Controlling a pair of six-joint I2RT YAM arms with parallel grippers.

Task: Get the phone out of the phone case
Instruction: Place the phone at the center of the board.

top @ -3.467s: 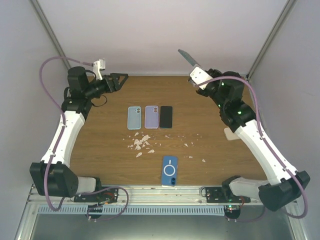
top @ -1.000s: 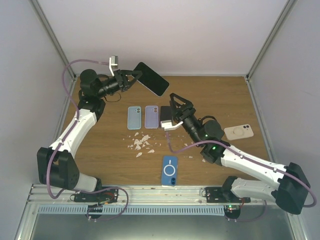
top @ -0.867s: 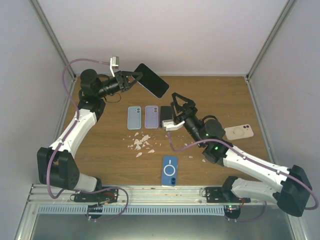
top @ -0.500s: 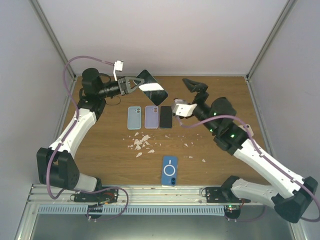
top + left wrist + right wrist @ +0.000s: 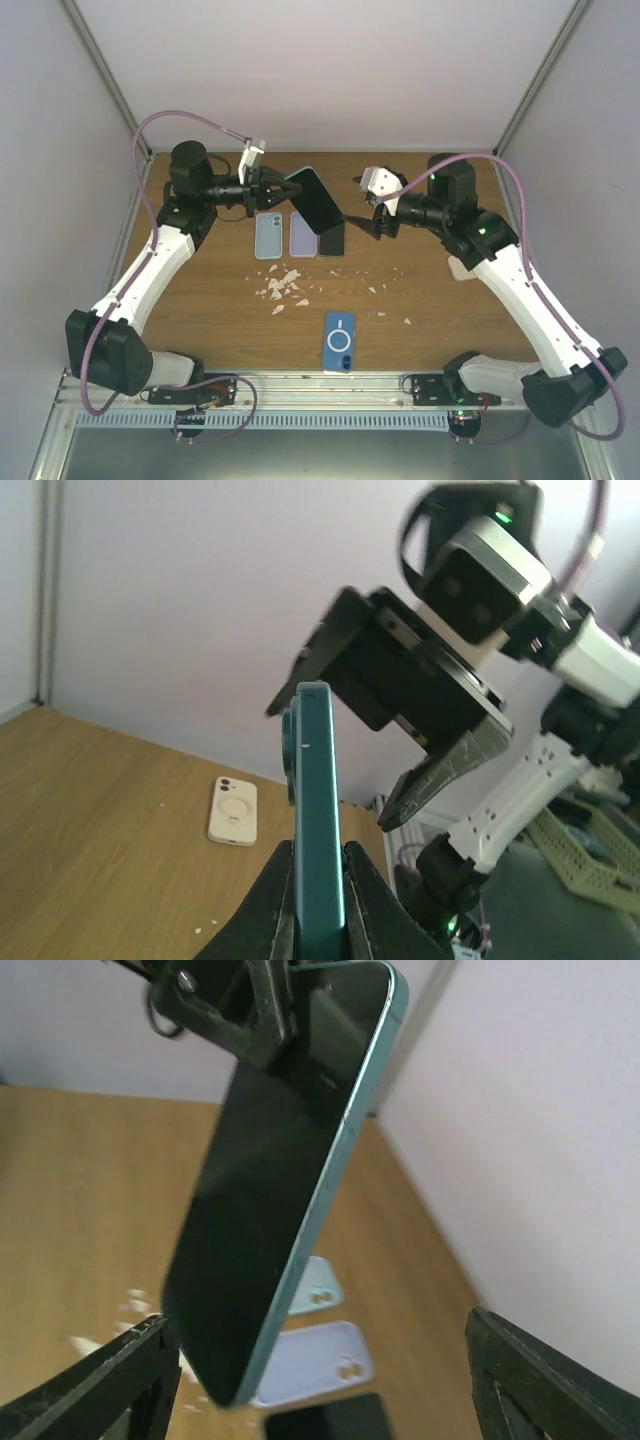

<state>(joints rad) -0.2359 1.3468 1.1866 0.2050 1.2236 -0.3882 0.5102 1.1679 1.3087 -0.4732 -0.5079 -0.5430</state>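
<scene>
L claw (image 5: 282, 187) clamped on cased phone (image 5: 315, 200), R claw (image 5: 358, 203) agape just beside.

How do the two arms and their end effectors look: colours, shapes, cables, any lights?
The left arm and right arm have white links, black joints and a lilac cable each. The left end effector and right end effector are black, with two tapered fingers. Small green lights glow on the right arm.

Teal phone case (image 5: 318, 815), black phone screen (image 5: 265, 1215), wood-grain table (image 5: 440, 300); flecks (image 5: 283, 285) seemingly white.
</scene>
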